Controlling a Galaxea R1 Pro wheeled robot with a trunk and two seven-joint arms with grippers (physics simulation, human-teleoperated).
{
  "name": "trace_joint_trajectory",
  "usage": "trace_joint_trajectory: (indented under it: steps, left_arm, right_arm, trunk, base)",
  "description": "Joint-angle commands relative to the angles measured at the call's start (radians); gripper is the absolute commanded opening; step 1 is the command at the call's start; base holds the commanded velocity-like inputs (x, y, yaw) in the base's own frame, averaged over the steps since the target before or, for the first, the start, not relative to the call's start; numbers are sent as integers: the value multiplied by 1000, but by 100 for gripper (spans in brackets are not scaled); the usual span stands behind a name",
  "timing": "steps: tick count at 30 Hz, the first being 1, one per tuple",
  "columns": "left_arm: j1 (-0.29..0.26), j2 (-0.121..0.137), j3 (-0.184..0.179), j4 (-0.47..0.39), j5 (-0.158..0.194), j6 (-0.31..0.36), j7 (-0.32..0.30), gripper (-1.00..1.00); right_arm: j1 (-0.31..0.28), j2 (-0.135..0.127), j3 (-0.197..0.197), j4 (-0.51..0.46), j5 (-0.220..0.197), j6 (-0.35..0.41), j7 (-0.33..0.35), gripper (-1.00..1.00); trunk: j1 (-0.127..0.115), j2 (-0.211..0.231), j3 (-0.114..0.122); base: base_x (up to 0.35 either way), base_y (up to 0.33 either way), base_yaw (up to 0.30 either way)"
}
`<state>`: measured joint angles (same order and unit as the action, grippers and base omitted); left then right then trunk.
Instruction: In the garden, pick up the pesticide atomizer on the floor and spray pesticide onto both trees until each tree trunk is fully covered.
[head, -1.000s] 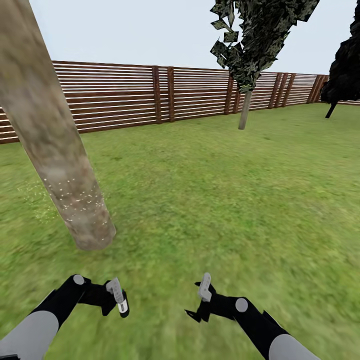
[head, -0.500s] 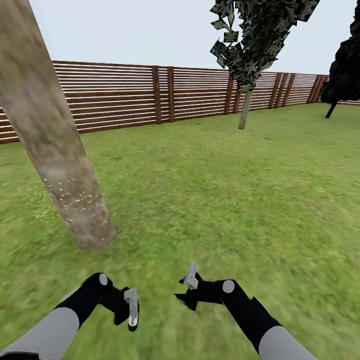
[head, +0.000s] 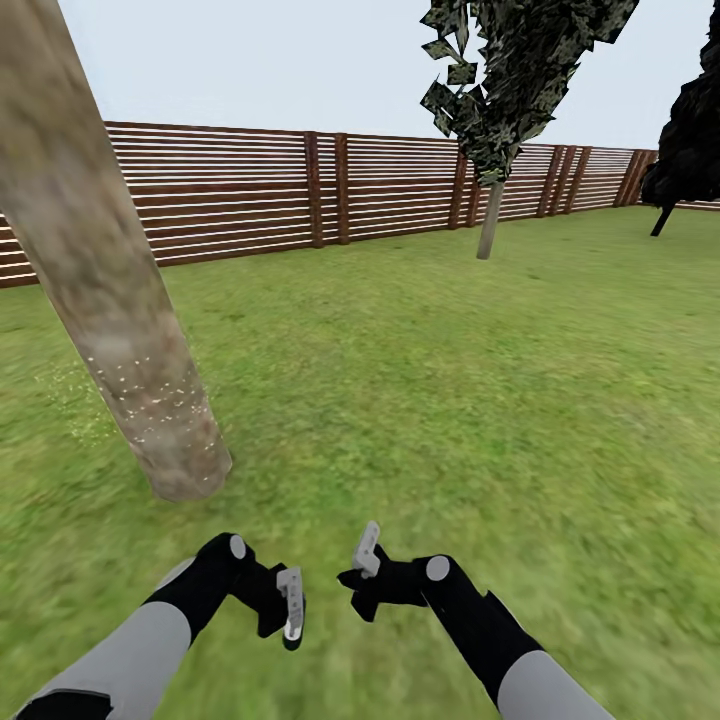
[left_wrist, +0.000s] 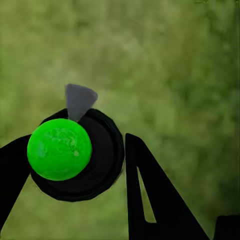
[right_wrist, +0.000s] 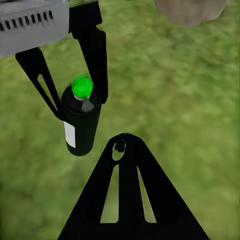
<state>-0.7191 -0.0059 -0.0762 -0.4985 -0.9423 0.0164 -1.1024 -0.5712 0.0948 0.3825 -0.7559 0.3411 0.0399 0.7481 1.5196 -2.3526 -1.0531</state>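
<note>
Both arms have drawn inward at the bottom of the frame. The left gripper (head: 292, 612) is clamped round the atomizer (right_wrist: 80, 122); the right gripper (head: 362, 572) holds nothing, its spread unclear. The speckled trunk (head: 140, 385) stands left; spraying looks unfinished.

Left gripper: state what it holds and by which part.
The left gripper holds the pesticide atomizer, a black bottle with a green cap, its jaws closed on the upper body just below the cap. The right gripper holds nothing.
</note>
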Motion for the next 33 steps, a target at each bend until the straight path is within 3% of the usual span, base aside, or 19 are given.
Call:
trace_joint_trajectory:
  steps: [1,17,21,26,33]
  left_arm:
    - [0,-6,-1,-2,-4,2,-4,-100]
    - [-15,-66,-1,-3,-4,0,-7,-100]
    - [-16,-75,-1,-3,-3,-1,-8,-100]
    - [-31,-77,0,-3,-4,-2,-82,-100]
    - [-48,-78,2,-3,6,-2,-89,-100]
  right_arm:
    - [0,0,-1,-2,4,4,4,-100]
    - [-1,0,-1,1,6,5,2,-100]
    - [-1,0,-1,2,7,5,2,-100]
    - [-1,0,-1,6,7,5,2,-100]
    - [-1,0,-1,7,7,5,2,-100]
  trunk:
    - [0,0,-1]
    - [0,0,-1]
    - [0,0,-1]
    - [0,0,-1]
    - [0,0,-1]
  base:
    - [0,0,0]
    - [0,0,0]
    - [0,0,0]
    - [0,0,0]
    - [0,0,0]
